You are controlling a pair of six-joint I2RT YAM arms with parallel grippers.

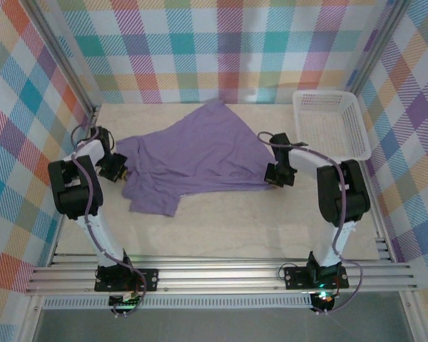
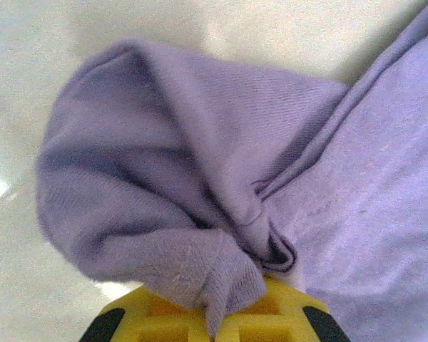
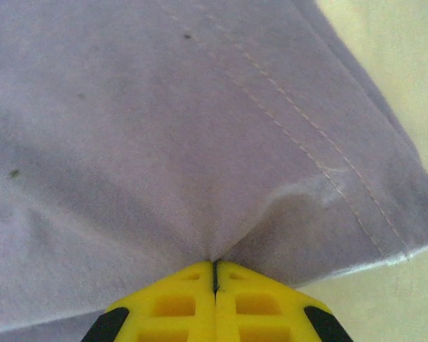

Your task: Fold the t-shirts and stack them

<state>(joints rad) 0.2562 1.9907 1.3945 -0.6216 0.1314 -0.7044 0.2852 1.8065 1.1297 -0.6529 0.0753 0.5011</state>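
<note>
The plain lavender-purple soft-fabric t-shirt [image 1: 200, 153] lies crumpled on the pale counter [image 1: 235, 221]. The left tool [image 2: 215, 317] pinches a bunched fold that covers its tips. The right tool [image 3: 215, 274] clamps fabric near the hem.

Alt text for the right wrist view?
Right pincer, yellow, shut on a pinch of the lavender t-shirt at bottom centre. Its stitched hem runs diagonally at right, with cream table beyond.

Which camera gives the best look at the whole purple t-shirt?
Top external: the t-shirt lies rumpled on the table with its full outline visible. Left wrist gives a bunched fold close up; right wrist, flat fabric and a stitched hem.
</note>
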